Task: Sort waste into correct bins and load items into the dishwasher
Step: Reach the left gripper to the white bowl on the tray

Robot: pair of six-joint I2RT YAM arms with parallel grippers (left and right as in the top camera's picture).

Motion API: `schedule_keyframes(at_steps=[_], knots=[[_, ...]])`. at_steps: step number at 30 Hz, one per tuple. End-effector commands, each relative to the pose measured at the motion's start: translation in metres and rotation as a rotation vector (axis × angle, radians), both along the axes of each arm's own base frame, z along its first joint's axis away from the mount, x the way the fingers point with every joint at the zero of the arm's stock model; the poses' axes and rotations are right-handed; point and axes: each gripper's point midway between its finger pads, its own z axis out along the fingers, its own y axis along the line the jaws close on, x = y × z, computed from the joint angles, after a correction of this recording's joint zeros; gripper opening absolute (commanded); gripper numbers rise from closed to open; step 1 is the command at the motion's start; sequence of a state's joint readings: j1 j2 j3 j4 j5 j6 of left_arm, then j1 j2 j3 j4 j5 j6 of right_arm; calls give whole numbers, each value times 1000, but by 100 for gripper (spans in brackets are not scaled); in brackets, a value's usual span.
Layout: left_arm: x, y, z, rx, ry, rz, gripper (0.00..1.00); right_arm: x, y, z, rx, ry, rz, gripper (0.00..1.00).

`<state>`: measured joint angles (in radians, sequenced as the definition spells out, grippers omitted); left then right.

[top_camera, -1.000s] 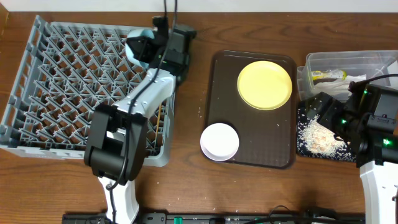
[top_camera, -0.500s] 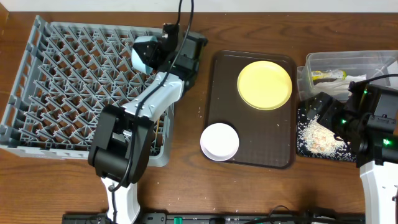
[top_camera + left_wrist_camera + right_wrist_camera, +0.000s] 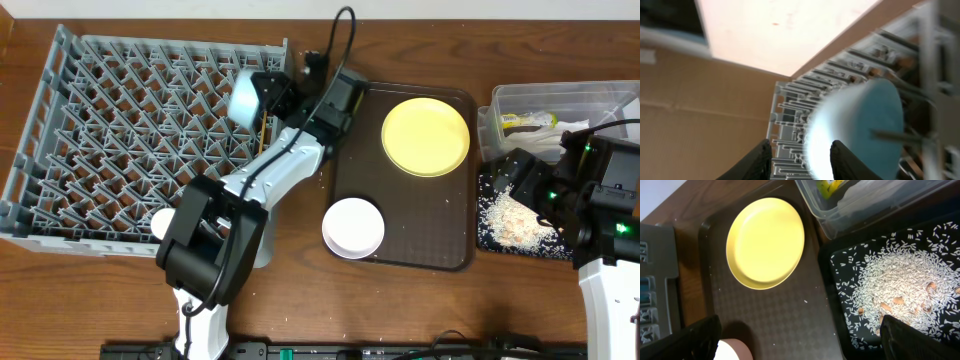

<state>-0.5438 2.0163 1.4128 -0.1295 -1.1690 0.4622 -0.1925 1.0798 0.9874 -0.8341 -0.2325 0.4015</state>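
Rack loading under way; brown tray has the plate and white bowl waiting. Blue bowl has shifted to the rack's right edge, on its side among pegs. My left tool just went from clamped to part-open with the rim in the gap, so it's likely released. Right tool is wide and empty.

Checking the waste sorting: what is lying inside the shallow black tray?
Loose rice grains with a few beige bits lie in the black tray; from overhead the right arm covers its right side.
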Motion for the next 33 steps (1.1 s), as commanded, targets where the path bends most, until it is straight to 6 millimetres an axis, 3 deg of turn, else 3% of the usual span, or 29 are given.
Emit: schedule_keyframes(at_steps=[1,7,10,15,20,23,27,33], knots=[[-5,-13,-14,-54,11,-32,44,2,1,5,-3,-14,10,99],[-20,-45,-8,-116,-12,-90,49,2,1,5,-3,-14,10,99],[-34,-68,-11,-225,21,-156,50,2,1,5,-3,-14,10,99],[-79,-119,-18,-637,205,-285,51,2,1,5,-3,-14,10,99],[-142,-163,2,-1150,468,-335,51,2,1,5,-3,-14,10,99],[-169,-154,4,-1213,548,-255,51,2,1,5,-3,-14,10,99],[-200,-134,-20,-1155,667,-109,51,2,1,5,-3,-14,10,99],[-216,-122,-62,-1162,727,-15,51,2,1,5,-3,-14,10,99]])
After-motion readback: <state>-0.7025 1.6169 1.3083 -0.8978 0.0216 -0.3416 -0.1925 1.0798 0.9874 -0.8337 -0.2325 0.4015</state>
